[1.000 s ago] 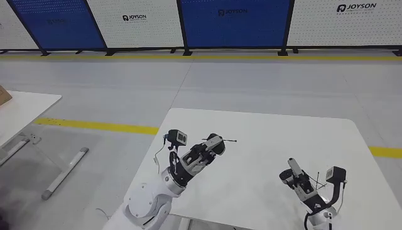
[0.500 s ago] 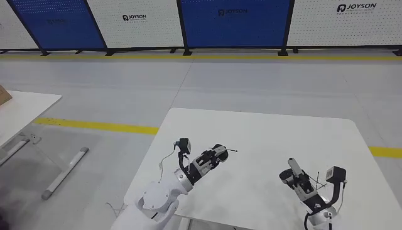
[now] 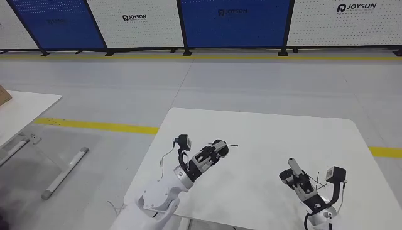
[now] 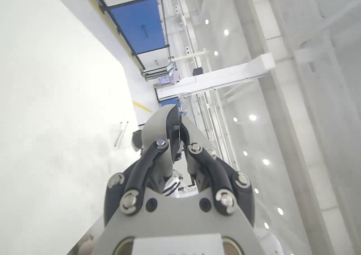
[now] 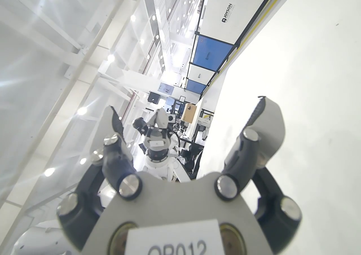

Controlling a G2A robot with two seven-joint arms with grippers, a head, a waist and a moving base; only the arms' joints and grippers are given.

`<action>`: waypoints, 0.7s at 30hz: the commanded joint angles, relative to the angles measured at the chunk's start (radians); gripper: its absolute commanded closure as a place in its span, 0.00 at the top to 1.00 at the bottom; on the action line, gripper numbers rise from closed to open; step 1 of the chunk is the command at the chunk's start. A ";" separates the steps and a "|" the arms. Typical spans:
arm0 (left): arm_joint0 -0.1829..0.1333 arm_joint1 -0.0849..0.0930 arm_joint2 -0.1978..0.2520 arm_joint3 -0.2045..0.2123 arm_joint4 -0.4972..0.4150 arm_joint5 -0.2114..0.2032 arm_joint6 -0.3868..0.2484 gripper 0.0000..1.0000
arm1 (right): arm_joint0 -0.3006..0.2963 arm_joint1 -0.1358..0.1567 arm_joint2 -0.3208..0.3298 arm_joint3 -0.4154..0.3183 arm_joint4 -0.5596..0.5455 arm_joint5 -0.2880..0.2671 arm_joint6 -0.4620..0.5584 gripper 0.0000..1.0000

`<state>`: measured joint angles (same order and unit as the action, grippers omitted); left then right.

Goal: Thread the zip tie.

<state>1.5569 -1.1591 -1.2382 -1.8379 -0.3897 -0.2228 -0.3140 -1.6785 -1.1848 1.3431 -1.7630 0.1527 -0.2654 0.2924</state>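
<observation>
Top view: left gripper [image 3: 221, 146], above the near-left part of the table [image 3: 282, 132], is clamped on a thin black zip tie [image 3: 230, 145] whose free end points toward the right edge. Right gripper [image 3: 289, 169] is over the near-right corner, well apart.

Left wrist view: the zip tie [image 4: 178, 137] is pinched between closed pads.

Right wrist view: right gripper [image 5: 187, 105] is spread wide, with nothing held.

Step judged: handover for threading. A firm pinch and a level, untwisted free end are advised.

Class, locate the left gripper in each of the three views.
Top view: left gripper above the white table, near side.
Left wrist view: left gripper close up, shut on the zip tie.
Right wrist view: left gripper far off, between the open fingers of the right gripper.
Shared landmark: the blue wall panels.
</observation>
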 commanded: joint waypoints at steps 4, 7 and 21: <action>0.053 0.003 -0.038 -0.125 -0.067 -0.106 -0.030 0.00 | 0.000 0.000 0.000 0.000 0.000 0.000 0.000 1.00; 0.079 0.005 -0.066 -0.193 -0.107 -0.117 -0.053 0.00 | 0.000 0.000 0.000 0.000 0.000 0.000 0.000 1.00; 0.051 -0.002 -0.017 -0.103 0.029 -0.022 -0.016 0.00 | 0.000 0.000 0.000 0.000 0.000 0.000 0.000 1.00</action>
<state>1.6172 -1.1589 -1.2691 -1.9628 -0.3727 -0.2457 -0.3449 -1.6785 -1.1848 1.3431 -1.7630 0.1527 -0.2654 0.2924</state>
